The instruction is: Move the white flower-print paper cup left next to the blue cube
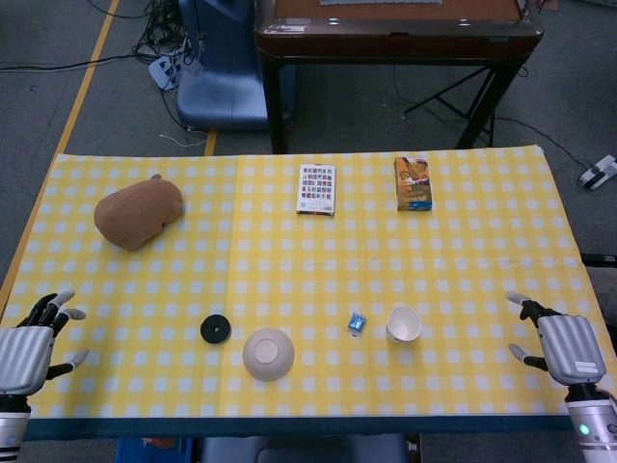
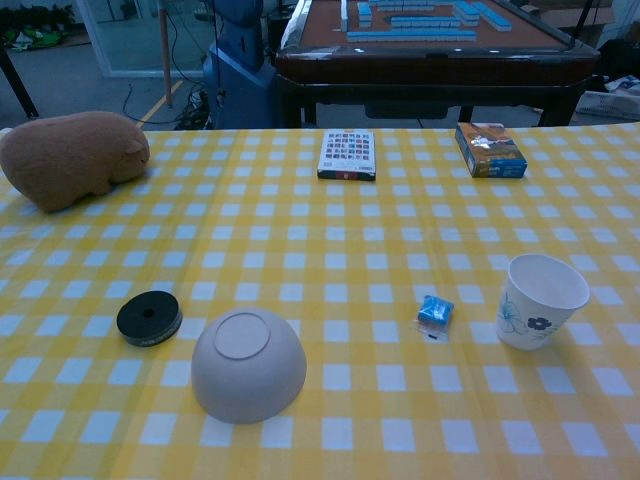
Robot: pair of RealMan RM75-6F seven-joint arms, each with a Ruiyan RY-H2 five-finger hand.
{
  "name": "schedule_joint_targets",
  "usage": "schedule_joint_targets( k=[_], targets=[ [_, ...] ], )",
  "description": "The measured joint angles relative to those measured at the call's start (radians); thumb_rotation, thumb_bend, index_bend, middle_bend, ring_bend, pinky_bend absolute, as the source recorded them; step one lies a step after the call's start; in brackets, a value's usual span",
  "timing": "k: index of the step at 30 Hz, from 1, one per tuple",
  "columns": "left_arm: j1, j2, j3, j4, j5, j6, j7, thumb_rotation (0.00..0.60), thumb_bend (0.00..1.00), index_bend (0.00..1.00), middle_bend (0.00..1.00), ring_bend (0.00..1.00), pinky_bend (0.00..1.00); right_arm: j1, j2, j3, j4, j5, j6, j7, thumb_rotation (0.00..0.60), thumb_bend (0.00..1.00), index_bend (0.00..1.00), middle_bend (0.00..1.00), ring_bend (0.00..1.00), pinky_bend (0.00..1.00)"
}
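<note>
The right hand (image 1: 562, 345) sits at the worktop's right edge near the front, fingers spread and holding nothing; the left hand (image 1: 26, 349) mirrors it at the left edge, also spread and empty. Neither shows in the chest view.

The white flower-print paper cup (image 2: 538, 299) stands upright, mouth up, on the yellow-and-white checked worktop (image 1: 289, 251). The small blue cube (image 2: 435, 310) lies at the cup's nine o'clock, near it but with a gap of checked cloth between them. The cup is well apart from the right hand, which lies at its three o'clock.

Other things on the cloth: an upturned pale grey bowl (image 2: 248, 364), a flat black round disc (image 2: 149, 317), a brown plush animal (image 2: 68, 156), a printed card box (image 2: 346, 153) and an orange-and-blue carton (image 2: 490, 149).

By my reading the task has not begun: the reach is the step in hand. The right hand is the nearer one. It would need to travel toward nine o'clock, close around the cup's thin wall without crushing it, then shift the cup a little further toward nine o'clock and set it down just beside the cube without knocking it.
</note>
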Motion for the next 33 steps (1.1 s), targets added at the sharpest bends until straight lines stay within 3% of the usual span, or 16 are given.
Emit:
schedule_joint_targets(
  k=[5,9,20,33],
  targets=[
    [0.006,0.009,0.006,-0.005,0.016,0.012,-0.013,0.6,0.21,0.43,0.19,0.14,0.45,0.04,0.021,0.003,-0.061,0.028,-0.082,-0.076,0.6,0.0,0.19,0.93,0.91,1.0],
    [0.009,0.016,0.001,-0.005,0.006,0.015,-0.029,0.6,0.21,0.43,0.19,0.14,0.45,0.091,0.043,0.01,-0.137,0.075,-0.179,-0.152,0.6,0.0,0.16,0.99,0.97,1.0],
    [0.018,0.035,-0.008,0.002,-0.017,0.018,-0.067,0.6,0.21,0.44,0.19,0.14,0.45,0.266,0.025,0.041,-0.252,0.263,-0.391,-0.342,0.6,0.0,0.16,1.0,0.99,1.0],
    [0.024,0.047,-0.016,0.004,-0.026,0.025,-0.091,0.6,0.21,0.44,0.19,0.14,0.45,0.403,-0.047,0.042,-0.301,0.446,-0.452,-0.517,0.6,0.0,0.16,1.0,0.99,1.0]
  ],
)
